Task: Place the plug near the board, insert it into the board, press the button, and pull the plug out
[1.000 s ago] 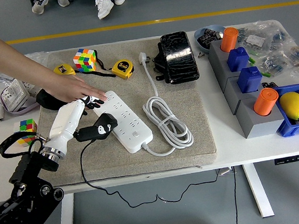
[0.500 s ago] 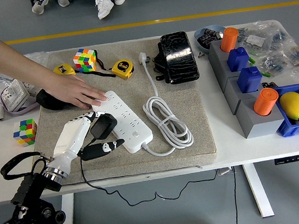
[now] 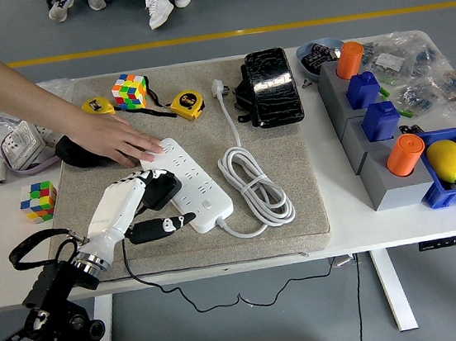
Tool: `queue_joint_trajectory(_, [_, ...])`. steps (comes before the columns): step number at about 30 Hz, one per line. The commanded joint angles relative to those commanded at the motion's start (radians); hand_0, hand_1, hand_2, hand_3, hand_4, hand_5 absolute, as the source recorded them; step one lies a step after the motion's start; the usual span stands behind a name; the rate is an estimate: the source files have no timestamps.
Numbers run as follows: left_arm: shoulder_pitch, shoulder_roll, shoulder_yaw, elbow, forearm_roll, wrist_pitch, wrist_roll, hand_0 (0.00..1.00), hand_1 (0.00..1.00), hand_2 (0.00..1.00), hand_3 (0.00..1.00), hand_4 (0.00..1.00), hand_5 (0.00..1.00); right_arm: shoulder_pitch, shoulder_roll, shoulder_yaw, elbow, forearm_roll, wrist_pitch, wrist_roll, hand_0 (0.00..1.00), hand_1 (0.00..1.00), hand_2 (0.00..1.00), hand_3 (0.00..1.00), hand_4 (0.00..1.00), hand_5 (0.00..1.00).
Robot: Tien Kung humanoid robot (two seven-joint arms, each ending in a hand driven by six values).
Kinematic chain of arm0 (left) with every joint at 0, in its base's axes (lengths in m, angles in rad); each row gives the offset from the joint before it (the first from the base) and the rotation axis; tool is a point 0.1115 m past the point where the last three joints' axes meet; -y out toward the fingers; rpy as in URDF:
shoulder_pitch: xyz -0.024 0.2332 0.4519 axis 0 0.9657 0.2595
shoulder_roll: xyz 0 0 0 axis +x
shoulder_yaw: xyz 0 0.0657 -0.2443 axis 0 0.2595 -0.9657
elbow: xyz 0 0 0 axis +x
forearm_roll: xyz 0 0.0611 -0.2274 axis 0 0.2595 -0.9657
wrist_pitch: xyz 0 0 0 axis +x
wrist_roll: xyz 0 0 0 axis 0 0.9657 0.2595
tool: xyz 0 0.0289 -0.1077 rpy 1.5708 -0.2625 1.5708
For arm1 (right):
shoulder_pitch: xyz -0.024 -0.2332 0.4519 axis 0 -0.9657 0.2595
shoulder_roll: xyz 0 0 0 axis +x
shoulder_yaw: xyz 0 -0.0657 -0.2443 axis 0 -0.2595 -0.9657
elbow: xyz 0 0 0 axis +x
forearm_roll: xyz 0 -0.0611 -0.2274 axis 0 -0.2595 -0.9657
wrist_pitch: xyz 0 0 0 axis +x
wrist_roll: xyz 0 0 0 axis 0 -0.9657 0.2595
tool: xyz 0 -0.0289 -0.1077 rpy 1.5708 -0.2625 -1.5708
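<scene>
Now your black plug (image 3: 162, 190) sits in the left hand (image 3: 145, 207), fingers wrapped around it, thumb stretched out below, right against the near left edge of the white power strip (image 3: 189, 181). A person's hand (image 3: 116, 142) presses flat on the strip's far end. The strip's coiled white cord (image 3: 255, 185) lies just right. A black pouch (image 3: 270, 86) and yellow tape measure (image 3: 187, 105) sit farther back.

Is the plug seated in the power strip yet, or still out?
Out, as far as shows. The left hand holds the black plug at the white power strip's near edge; its prongs are hidden.
</scene>
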Motion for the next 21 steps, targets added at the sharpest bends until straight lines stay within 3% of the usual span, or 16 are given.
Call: queue_joint_trajectory(21, [-0.088,-0.035,0.032,0.091,-0.014,-0.024,0.027,0.658,0.787,0.777,0.733,0.998,0.647,0.003,0.001,0.000,0.001,0.000,0.000,0.001,0.553,0.608,0.546,0.508,0.848,0.370])
